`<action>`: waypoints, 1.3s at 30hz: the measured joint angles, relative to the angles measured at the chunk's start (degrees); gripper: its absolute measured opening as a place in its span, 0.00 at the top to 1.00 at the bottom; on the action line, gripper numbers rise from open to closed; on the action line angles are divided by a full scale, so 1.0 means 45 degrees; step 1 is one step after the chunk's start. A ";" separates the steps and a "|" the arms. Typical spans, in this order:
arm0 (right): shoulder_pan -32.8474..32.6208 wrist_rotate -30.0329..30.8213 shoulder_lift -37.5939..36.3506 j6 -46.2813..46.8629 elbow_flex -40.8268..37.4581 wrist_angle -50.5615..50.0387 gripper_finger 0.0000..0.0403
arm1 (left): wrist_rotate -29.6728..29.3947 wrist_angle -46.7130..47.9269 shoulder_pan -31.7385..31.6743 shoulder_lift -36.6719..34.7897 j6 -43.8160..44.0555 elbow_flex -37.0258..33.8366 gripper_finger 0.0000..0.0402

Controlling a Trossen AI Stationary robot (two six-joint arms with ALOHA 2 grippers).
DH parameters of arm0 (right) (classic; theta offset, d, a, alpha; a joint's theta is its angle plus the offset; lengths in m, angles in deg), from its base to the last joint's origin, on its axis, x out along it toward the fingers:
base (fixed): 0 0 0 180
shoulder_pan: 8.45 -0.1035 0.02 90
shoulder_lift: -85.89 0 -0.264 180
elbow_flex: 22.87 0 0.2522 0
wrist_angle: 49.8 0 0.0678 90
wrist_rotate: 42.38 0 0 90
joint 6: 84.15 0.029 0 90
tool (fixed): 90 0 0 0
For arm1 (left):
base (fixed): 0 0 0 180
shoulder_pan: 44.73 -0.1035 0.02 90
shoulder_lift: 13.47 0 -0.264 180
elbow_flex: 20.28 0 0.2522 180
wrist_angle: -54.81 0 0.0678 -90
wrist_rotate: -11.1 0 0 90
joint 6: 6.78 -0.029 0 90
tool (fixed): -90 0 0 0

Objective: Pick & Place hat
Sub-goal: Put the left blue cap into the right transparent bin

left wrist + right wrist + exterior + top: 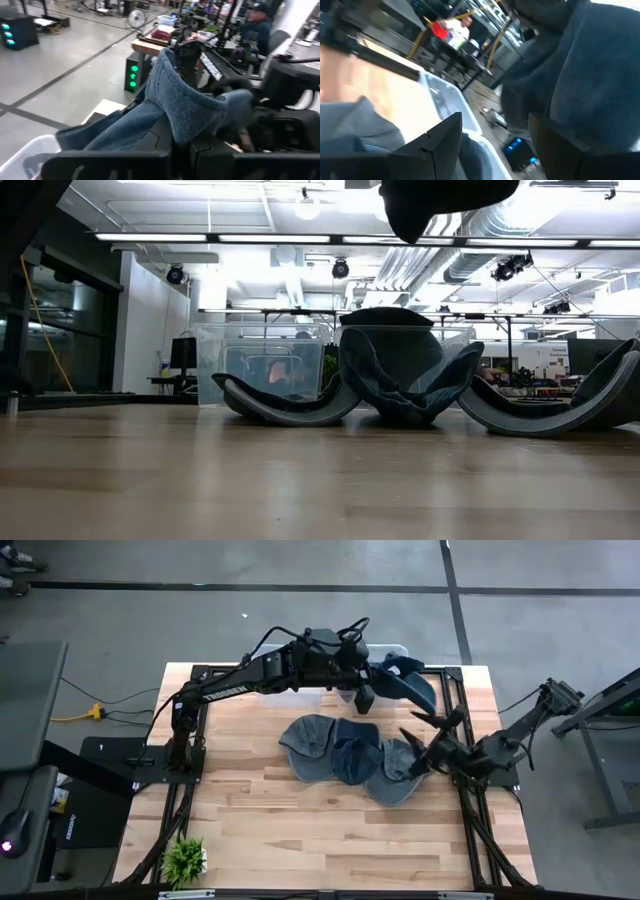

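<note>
My left gripper (365, 692) reaches across the far side of the table and is shut on a blue denim hat (410, 682), held in the air by the clear bin (300, 695). In the low view the hat (440, 200) shows dark at the top. Three more denim hats (310, 740) (352, 758) (395, 778) lie overlapping on the table's middle, brims curling upward (290, 405). My right gripper (422, 745) is open, high above the table, touching nothing that I can see. My left gripper pinches a bunched fold of the hat's denim (182, 112) between its two fingers; the fingers themselves cover the exact place. The cloth rises past the fingers in a peak. The hat (412, 680) is lifted clear and trails off toward the table's right.
The clear bin (442, 97) sits at the table's far edge, its pale rim (22, 155) under the left wrist. A small green plant (185, 860) stands at the near left corner. Bare wood lies along the near half (320, 840). People and benches show beyond the table.
</note>
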 joint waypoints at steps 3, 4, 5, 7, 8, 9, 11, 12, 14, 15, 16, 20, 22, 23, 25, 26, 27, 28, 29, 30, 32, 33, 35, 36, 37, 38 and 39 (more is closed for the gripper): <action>0.0688 0.0161 0.0000 -0.0290 -0.0002 0.0229 0.44 | 0.0279 0.0134 0.0149 0.0000 -0.0005 0.0000 1.00; 0.0891 0.0249 0.0000 -0.0441 -0.0002 0.0327 0.44 | 0.0407 0.0163 0.0192 0.0000 -0.0014 0.0000 1.00; 0.1068 0.0253 0.0000 -0.0642 -0.0003 0.0496 0.44 | 0.0493 0.0226 0.0264 0.0000 -0.0046 0.0000 1.00; 0.1391 0.0175 0.0000 -0.1069 -0.0001 0.0906 0.44 | 0.0531 0.0395 0.0416 0.0000 -0.0071 0.0000 1.00; 0.1506 0.0117 0.0000 -0.1323 -0.0003 0.1184 0.44 | 0.0529 0.0468 0.0490 0.0000 -0.0121 0.0002 1.00; 0.1605 0.0044 0.0000 -0.1589 -0.0003 0.1449 0.44 | 0.0534 0.0521 0.0565 0.0000 -0.0217 0.0005 1.00; 0.1723 -0.0090 -0.0010 -0.2011 -0.0003 0.1907 0.44 | 0.0530 0.0559 0.0682 -0.0010 -0.0317 0.0010 1.00; 0.1766 -0.0114 -0.0010 -0.2264 -0.0003 0.2147 0.44 | 0.0556 0.0572 0.0713 -0.0014 -0.0335 0.0015 1.00; 0.1764 -0.0092 -0.0013 -0.2633 -0.0003 0.2626 0.44 | 0.0604 0.0690 0.0777 -0.0019 -0.0345 0.0015 1.00; 0.1754 -0.0046 -0.0010 -0.2817 -0.0003 0.2830 0.44 | 0.0629 0.0766 0.0787 -0.0019 -0.0345 0.0015 1.00; 0.1745 0.0001 -0.0010 -0.2922 -0.0003 0.2998 0.44 | 0.0659 0.0871 0.0787 -0.0019 -0.0345 0.0015 1.00; 0.1725 0.0315 -0.0022 -0.2974 -0.0003 0.3282 0.44 | 0.0636 0.1291 0.0763 -0.0019 -0.0345 0.0015 1.00; 0.1720 0.0608 -0.0019 -0.2980 -0.0003 0.3390 0.44 | 0.0618 0.1508 0.0763 -0.0010 -0.0353 0.0010 1.00; 0.1720 0.0780 -0.0023 -0.2983 -0.0003 0.3454 0.44 | 0.0491 0.1623 0.0758 -0.0010 -0.0423 0.0010 1.00; 0.1720 0.1008 -0.0024 -0.2983 -0.0003 0.3509 0.44 | -0.0192 0.1856 0.0759 -0.0010 -0.0695 0.0010 1.00; 0.1720 0.1101 -0.0024 -0.2974 -0.0003 0.3505 0.44 | -0.0730 0.2093 0.0763 -0.0010 -0.0840 0.0010 1.00; 0.1720 0.1228 -0.0024 -0.2975 -0.0003 0.3501 0.44 | -0.1208 0.2320 0.0758 -0.0010 -0.0951 0.0010 1.00; 0.1720 0.1322 -0.0024 -0.2980 -0.0003 0.3493 0.44 | -0.1624 0.2514 0.0753 -0.0001 -0.1031 0.0005 1.00; 0.1720 0.1410 -0.0024 -0.2983 -0.0003 0.3493 0.44 | -0.1895 0.2692 0.0749 0.0000 -0.1118 0.0001 1.00; 0.1720 0.1472 -0.0029 -0.2983 -0.0003 0.3488 0.44 | -0.2033 0.2830 0.0748 0.0000 -0.1155 -0.0008 1.00; 0.1720 0.1470 -0.0037 -0.2983 -0.0003 0.3480 0.44 | -0.2060 0.2905 0.0738 0.0000 -0.1295 -0.0010 1.00; 0.1720 0.1430 -0.0061 -0.2974 -0.0003 0.3463 0.44 | -0.2052 0.2875 0.0741 0.0000 -0.1328 -0.0010 1.00; 0.1720 0.1251 -0.0083 -0.2694 -0.0003 0.3471 0.44 | -0.2069 0.2777 0.0753 0.0000 -0.1339 -0.0010 1.00; 0.1708 0.1190 -0.0083 -0.2456 -0.0003 0.3471 0.44 | -0.2174 0.2723 0.0753 0.0000 -0.1333 -0.0010 1.00; 0.1641 0.1116 -0.0081 -0.2204 -0.0003 0.3467 0.44 | -0.2351 0.2694 0.0753 0.0000 -0.1311 -0.0010 1.00; 0.1520 0.0997 -0.0078 -0.1974 -0.0003 0.3459 0.44 | -0.2536 0.2683 0.0717 0.0000 -0.1291 -0.0010 1.00; 0.1379 0.0830 -0.0078 -0.1775 -0.0003 0.3464 0.44 | -0.2703 0.2665 0.0642 0.0000 -0.1281 -0.0010 1.00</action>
